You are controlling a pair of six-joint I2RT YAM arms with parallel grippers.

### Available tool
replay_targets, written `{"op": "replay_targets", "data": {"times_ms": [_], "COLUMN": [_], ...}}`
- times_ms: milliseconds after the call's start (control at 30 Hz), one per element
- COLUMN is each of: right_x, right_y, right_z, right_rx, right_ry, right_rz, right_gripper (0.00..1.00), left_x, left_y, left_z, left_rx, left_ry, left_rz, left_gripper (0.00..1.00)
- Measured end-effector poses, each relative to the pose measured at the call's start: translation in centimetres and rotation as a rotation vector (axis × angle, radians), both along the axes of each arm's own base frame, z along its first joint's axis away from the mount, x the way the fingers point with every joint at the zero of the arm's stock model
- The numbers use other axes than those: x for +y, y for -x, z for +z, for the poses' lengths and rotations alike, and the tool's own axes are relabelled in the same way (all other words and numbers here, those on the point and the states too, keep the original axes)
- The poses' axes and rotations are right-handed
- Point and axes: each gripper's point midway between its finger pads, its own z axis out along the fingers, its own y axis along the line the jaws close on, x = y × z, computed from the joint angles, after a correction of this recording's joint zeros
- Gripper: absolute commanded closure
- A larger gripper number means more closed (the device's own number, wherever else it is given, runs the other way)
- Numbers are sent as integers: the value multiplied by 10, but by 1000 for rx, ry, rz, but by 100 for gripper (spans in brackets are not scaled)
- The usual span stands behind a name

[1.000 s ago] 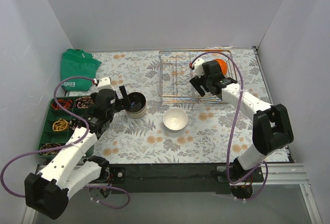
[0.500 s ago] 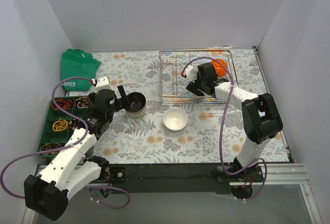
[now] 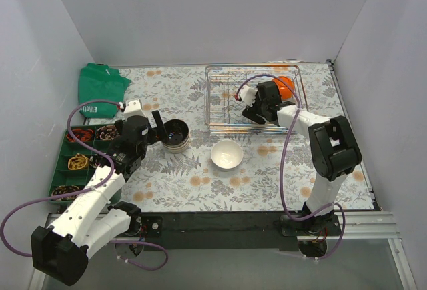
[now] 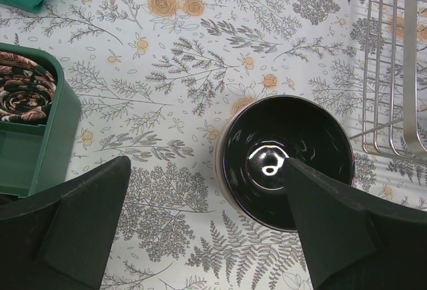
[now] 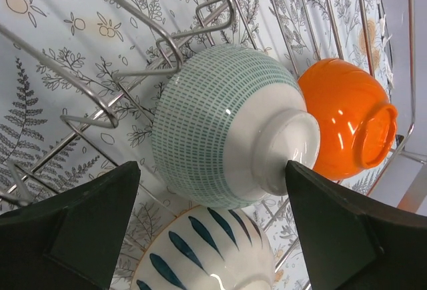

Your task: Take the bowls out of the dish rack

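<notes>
- Dish rack (image 3: 223, 103): stands at the far right of the table. It holds a teal-checked bowl (image 5: 220, 130), an orange bowl (image 5: 347, 127) and a blue-striped white bowl (image 5: 200, 257), all tipped over.
- Right gripper (image 5: 210, 170): inside the rack, fingers spread wide either side of the teal-checked bowl, gripping nothing.
- Left gripper (image 4: 207, 163): fingers wide apart, empty, hanging over the black-glazed bowl (image 4: 287, 163), which stands left of the rack.
- White bowl (image 3: 227, 155): upright on the table, near the rack's near edge.
</notes>
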Motion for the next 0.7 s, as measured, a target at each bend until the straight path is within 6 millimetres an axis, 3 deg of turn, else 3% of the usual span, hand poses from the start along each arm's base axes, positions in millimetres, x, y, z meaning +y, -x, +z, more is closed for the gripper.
{"op": "replay_targets", "data": {"times_ms": [467, 700], "right_x": [-2, -5], "right_y": [-19, -20], "right_z": [0, 1], "right_rx": [-79, -130], "right_ry": [22, 56], "right_rz": [-29, -61], "right_gripper": [7, 21], "left_x": [0, -1], "left_y": [0, 0], "left_z": [-1, -2], "left_rx": [2, 2], "left_ry": [-7, -6], "left_rz": [-4, -9], "left_gripper": [2, 2]}}
